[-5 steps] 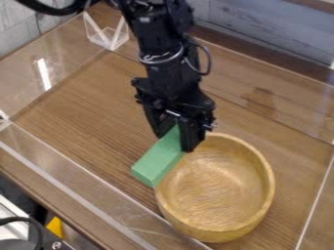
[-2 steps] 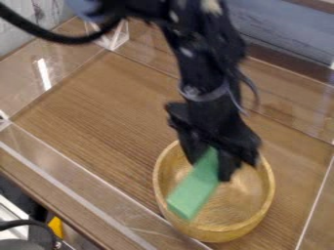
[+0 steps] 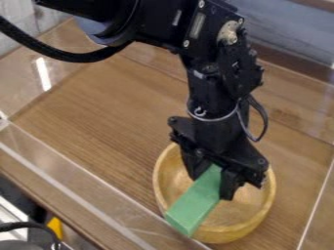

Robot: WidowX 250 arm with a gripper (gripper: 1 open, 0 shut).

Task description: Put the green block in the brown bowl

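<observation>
Black gripper (image 3: 218,179) pointing straight down over the brown bowl (image 3: 257,210), jaws clenched on the upper end of the green block (image 3: 198,206). Block tilted, its top end pinched between the dark fingers (image 3: 236,182), its lower end slanting down toward the near-left of the bowl. Lower end at or just over the near rim; contact with the rim or the bowl's floor impossible to tell from this angle. Most of the block within the bowl's outline, crossing its left half. Bowl resting on the wood-grain bench (image 3: 104,107), near the right front corner, partly covered by the arm (image 3: 156,24) reaching in from the upper left. Clear plastic wall (image 3: 65,190) running along the bench's near edge, another along the far left.
</observation>
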